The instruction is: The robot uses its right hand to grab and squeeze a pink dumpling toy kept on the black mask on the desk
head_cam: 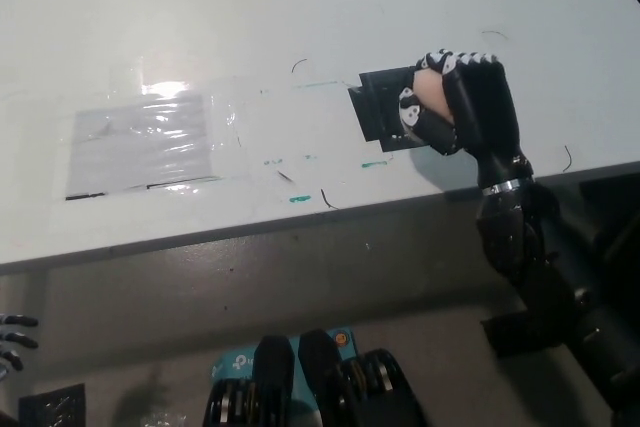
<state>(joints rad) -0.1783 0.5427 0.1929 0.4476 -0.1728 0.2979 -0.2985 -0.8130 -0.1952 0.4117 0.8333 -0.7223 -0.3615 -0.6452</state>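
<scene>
now black right hand [462, 102] gripping soft rounded pink dumpling toy [430, 90]

A white desk [300, 7] carries a black mask [378, 107] and clear plastic sheet [140, 142].
</scene>
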